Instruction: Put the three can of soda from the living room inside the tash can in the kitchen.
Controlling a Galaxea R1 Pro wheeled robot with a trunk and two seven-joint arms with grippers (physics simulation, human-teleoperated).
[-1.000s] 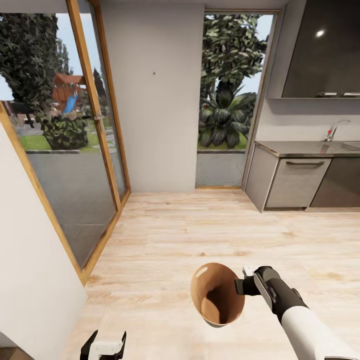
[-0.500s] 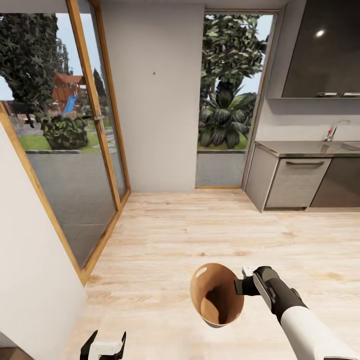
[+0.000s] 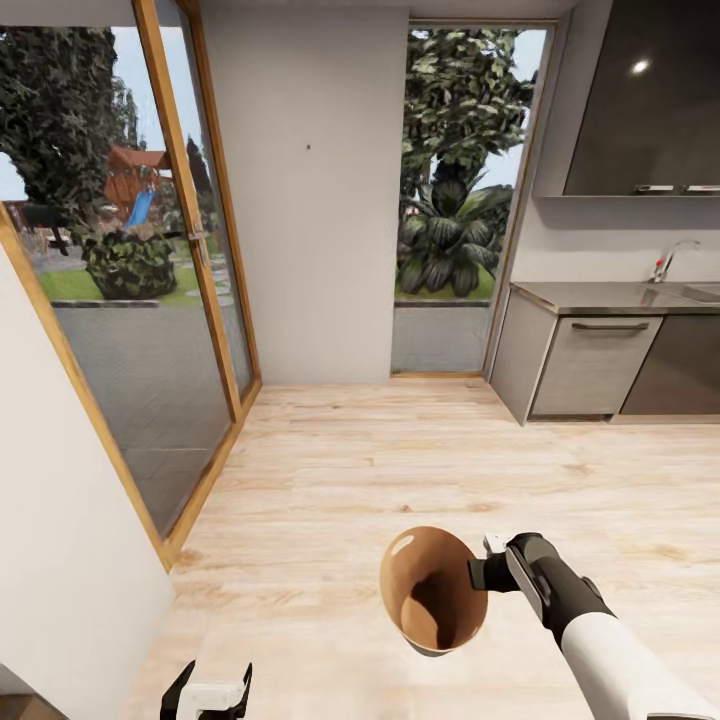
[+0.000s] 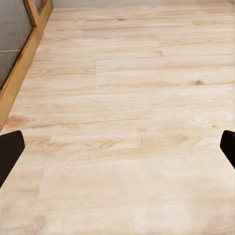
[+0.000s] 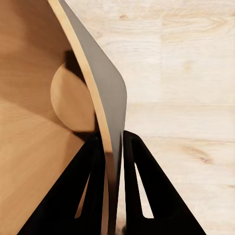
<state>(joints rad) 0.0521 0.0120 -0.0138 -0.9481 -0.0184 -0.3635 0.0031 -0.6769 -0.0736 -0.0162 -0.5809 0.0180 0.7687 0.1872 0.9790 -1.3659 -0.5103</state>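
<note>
Right gripper (image 3: pixel 487 572): pinches the bin's wall, one finger (image 5: pixel 85 188) inside, the other outside.
Bin (image 3: pixel 433 590): held above the floor (image 3: pixel 400 470), just left of the right gripper, tilted, copper inside showing, nothing in it.
Left gripper (image 3: pixel 208 695): fingers spread wide, holding nothing, wood floor below it.
Kitchen: grey cabinets (image 3: pixel 590 365), counter and tap (image 3: pixel 668 258) well ahead and right of the right gripper.
Glass door (image 3: pixel 130 300): ahead-left of the left gripper.

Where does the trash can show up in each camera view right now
Head view: the tash can sits low and centre, its rim pinched by the right gripper.
Left wrist view: wood floor between open fingers.
Right wrist view: the can's wall runs between the fingers.
Shared landmark: the pale wood floor.
</note>
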